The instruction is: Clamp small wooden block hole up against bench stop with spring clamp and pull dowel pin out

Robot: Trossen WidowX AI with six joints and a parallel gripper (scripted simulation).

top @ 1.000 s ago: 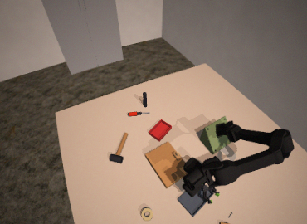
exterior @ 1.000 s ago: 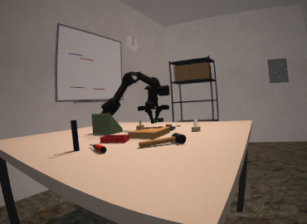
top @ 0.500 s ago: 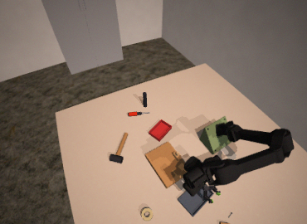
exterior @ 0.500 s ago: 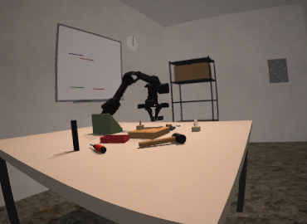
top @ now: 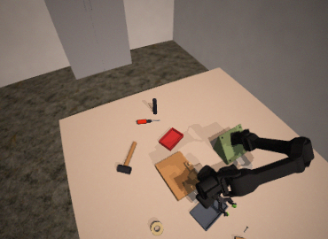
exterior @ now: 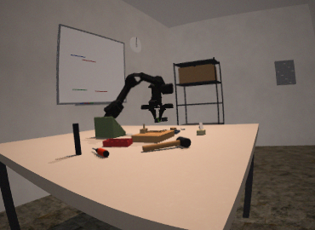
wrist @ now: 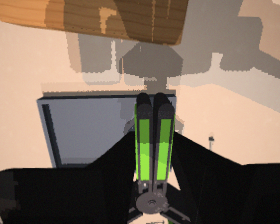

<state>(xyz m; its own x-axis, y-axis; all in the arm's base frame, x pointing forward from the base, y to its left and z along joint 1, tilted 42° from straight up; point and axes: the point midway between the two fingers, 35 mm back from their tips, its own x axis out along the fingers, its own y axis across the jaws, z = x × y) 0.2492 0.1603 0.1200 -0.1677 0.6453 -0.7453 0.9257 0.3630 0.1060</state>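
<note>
The hand (wrist: pixel 152 107) grips the spring clamp (wrist: pixel 152 150), its green handles pinched together, held in the air above a grey-blue tray (top: pixel 205 215) on the counter (top: pixel 102 192). Just beyond, the wooden board (top: pixel 174 171) carries the small block with its dowel pin (exterior: pixel 144 129) upright. A hammer (top: pixel 127 158) and red tray (top: pixel 171 138) lie farther off.

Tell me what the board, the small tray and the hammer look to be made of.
Board: wood, matt tan with visible grain in the wrist view. Red tray: probably plastic or painted metal; flat uniform colour. Hammer: pale wooden-looking handle, black head, likely metal or rubber.
</note>
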